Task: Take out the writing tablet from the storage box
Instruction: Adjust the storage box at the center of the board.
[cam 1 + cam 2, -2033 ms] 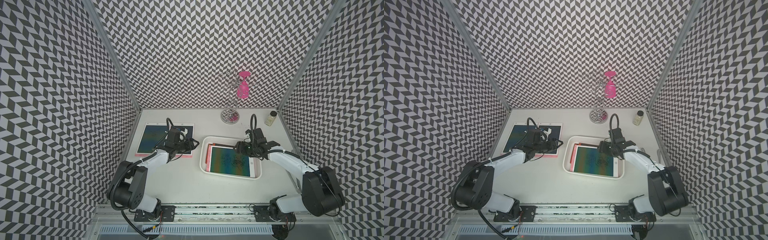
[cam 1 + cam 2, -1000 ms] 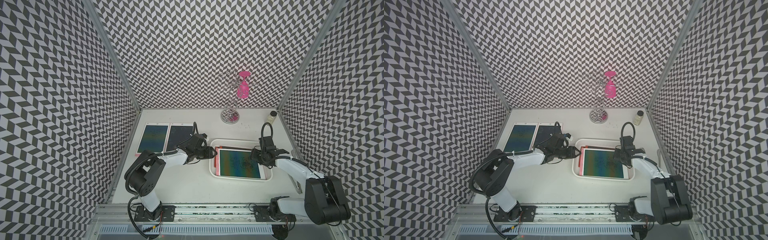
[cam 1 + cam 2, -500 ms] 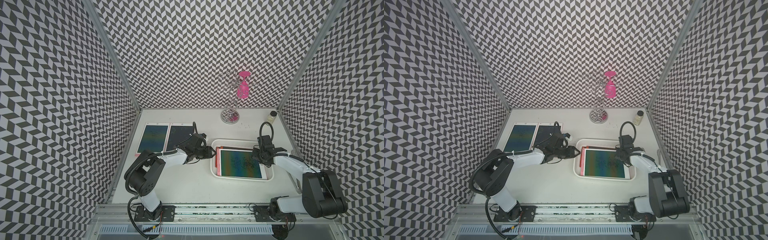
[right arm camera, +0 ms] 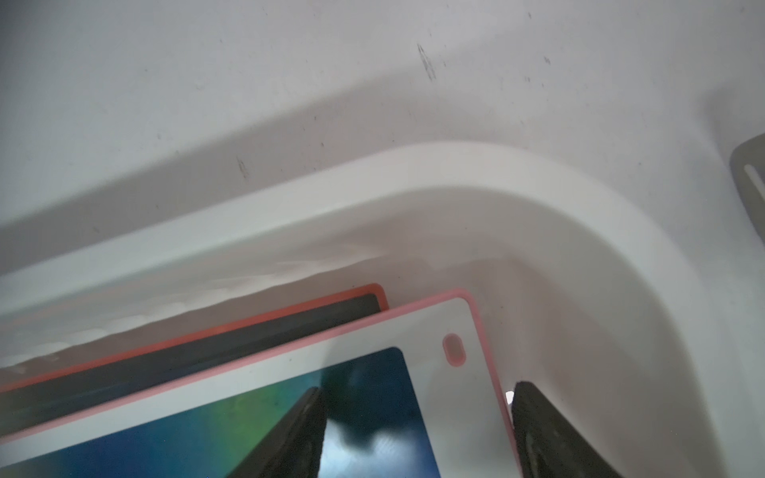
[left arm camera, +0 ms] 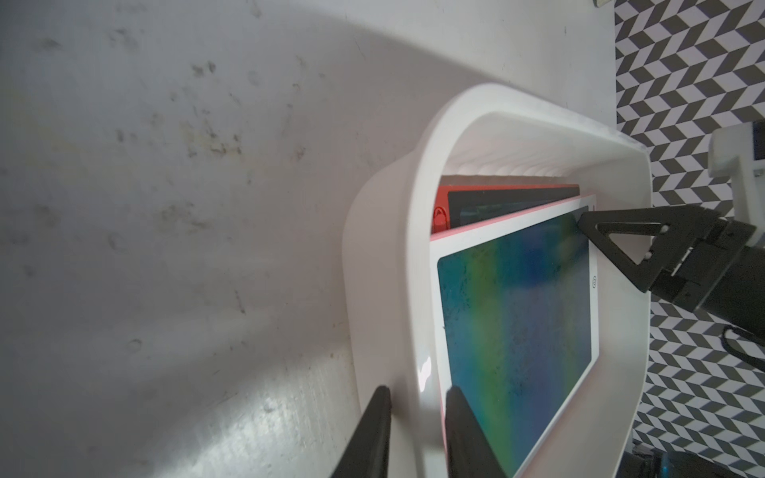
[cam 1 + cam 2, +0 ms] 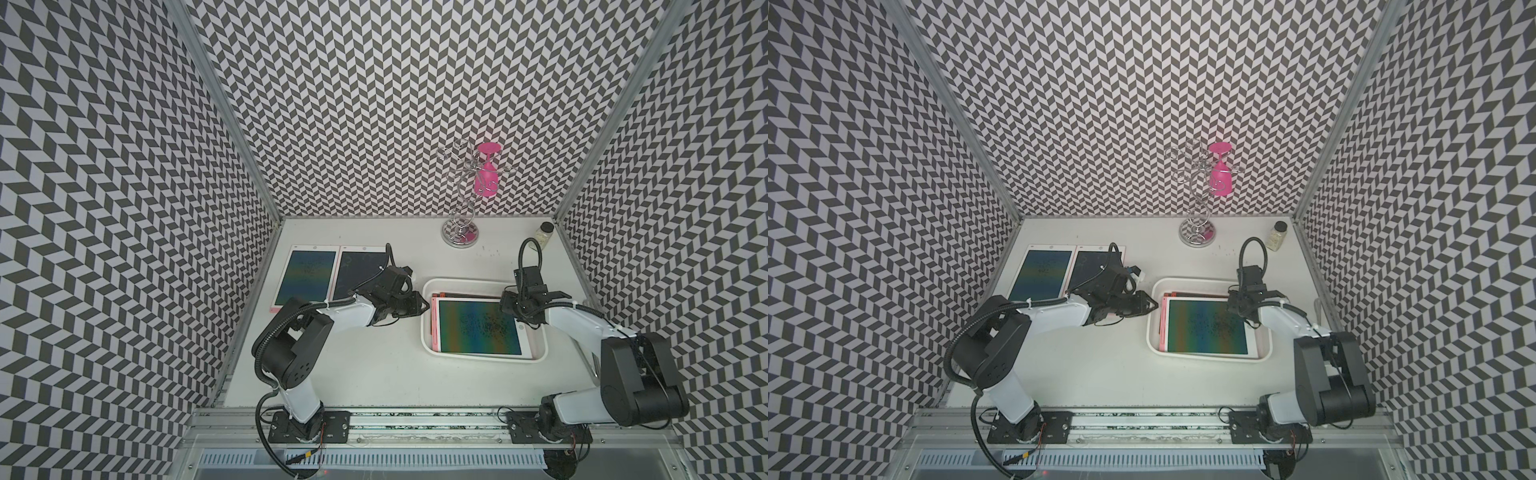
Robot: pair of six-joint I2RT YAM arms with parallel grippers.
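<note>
The white storage box (image 6: 457, 283) (image 6: 1183, 282) lies right of the table's middle in both top views. In it a pink-framed writing tablet (image 6: 478, 332) (image 6: 1204, 328) (image 5: 513, 314) (image 4: 430, 331) with a rainbow screen lies on a red-framed tablet (image 4: 248, 351) (image 5: 509, 198). My left gripper (image 6: 426, 307) (image 6: 1156, 305) (image 5: 418, 391) is shut on the box's left rim (image 5: 418, 256), one finger outside the wall and one inside. My right gripper (image 6: 509, 307) (image 6: 1235, 307) (image 4: 418, 389) stands open at the tablet's far right corner, one finger over the screen and one beyond the pink edge.
Two more tablets (image 6: 307, 276) (image 6: 361, 272) lie side by side at the back left. A metal stand (image 6: 459, 232) with a pink glass (image 6: 486, 178) and a small bottle (image 6: 544, 235) stand at the back. A grey utensil (image 4: 749, 186) lies right of the box.
The left arm left the back-left tablets and reached the box, which slid right. In the last second its jaws narrowed onto the rim. The right gripper moved right over the tablet's corner.
</note>
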